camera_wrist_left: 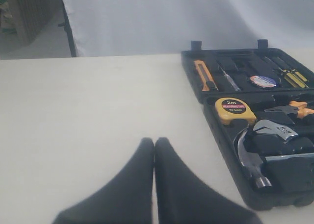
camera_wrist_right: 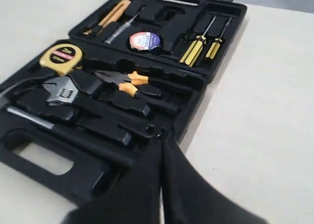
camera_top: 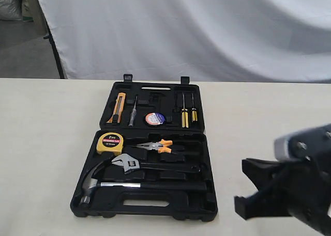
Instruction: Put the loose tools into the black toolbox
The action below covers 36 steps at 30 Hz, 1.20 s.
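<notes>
holding hammer (camera_top: 124, 185), wrench (camera_top: 126, 163) and tape roll (camera_top: 154, 119) in its recesses, black toolbox (camera_top: 155, 210) lies open, dark handles hard to trace; left gripper (camera_wrist_left: 154, 141) and right gripper (camera_wrist_right: 162, 136) claws pinched closed, empty, bases cropped.

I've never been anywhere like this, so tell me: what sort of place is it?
Probably a robot test room, not a workshop: a plain table, a white sheet hung behind it, and one toolbox laid open before a black claw.
</notes>
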{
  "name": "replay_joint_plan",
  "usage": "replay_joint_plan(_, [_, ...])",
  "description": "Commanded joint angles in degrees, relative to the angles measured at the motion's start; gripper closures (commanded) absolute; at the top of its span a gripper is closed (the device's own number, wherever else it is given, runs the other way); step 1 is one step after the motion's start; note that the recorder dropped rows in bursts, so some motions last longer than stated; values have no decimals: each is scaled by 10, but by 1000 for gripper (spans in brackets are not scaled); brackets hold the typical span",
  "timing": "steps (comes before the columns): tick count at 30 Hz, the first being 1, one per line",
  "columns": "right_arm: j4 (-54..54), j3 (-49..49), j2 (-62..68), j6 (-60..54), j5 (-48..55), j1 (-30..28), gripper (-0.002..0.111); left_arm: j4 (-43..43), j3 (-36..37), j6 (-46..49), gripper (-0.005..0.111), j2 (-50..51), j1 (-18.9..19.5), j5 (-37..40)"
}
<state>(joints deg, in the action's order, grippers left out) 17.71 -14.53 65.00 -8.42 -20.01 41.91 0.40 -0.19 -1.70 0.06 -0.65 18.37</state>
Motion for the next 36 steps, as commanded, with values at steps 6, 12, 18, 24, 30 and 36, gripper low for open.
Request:
replay_joint_plan(6, [3, 145, -275, 29, -25, 25, 109, 0, 2, -1, 106, -1, -4, -1])
replay_joint_plan(12, [4, 145, -396, 29, 12, 25, 109, 0, 2, -1, 106, -1, -4, -1])
replay_joint_plan(18, [4, 145, -466, 29, 17, 25, 109, 0, 2, -1, 106, -1, -4, -1])
replay_joint_plan(24, [2, 145, -488, 9, 49, 25, 109, 0, 2, -1, 106, -1, -4, -1])
replay_joint_plan(30, [2, 145, -488, -40, 156, 25, 109, 0, 2, -1, 106, -1, -4, -1])
replay_joint_plan(36, [-49, 145, -488, -43, 206, 25, 109, 0, 2, -1, 106, -1, -4, -1])
